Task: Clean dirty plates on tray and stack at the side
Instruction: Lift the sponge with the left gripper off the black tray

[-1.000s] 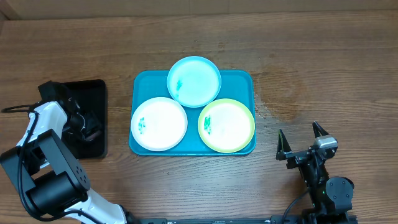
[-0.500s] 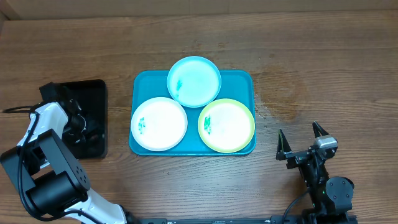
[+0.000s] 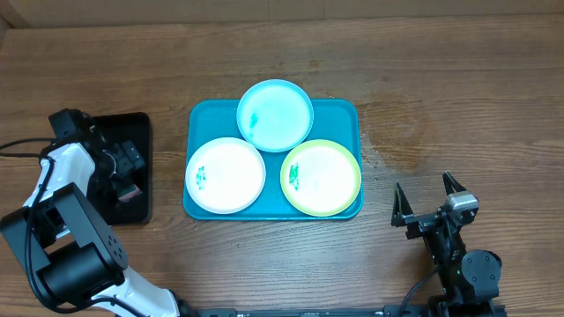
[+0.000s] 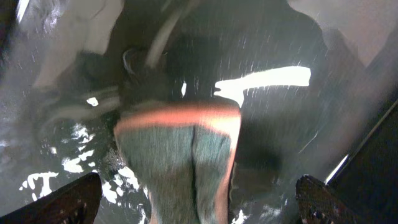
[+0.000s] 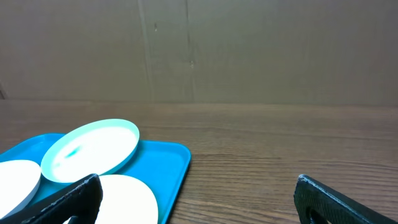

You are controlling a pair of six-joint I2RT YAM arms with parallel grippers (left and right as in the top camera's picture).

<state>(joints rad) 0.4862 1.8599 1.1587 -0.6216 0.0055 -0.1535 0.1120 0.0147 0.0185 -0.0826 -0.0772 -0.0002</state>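
The turquoise tray lies in the middle of the wooden table and holds all three plates. The light blue plate sits at the far side, overhanging the tray's far rim, and its near edge meets the other two. The white plate is at the near left and the yellow-green rimmed plate at the near right, just beside each other. Each plate carries a small green smear on its left part. Well to the left of the turquoise tray sits a smaller black tray. The left gripper hangs over it with its fingers spread wide. Between them, touching neither, lies a grey-green sponge with an orange band, on the wet, glistening black surface. The right gripper rests over bare wood to the near right of the turquoise tray, apart from it, its jaws also spread wide and holding nothing.
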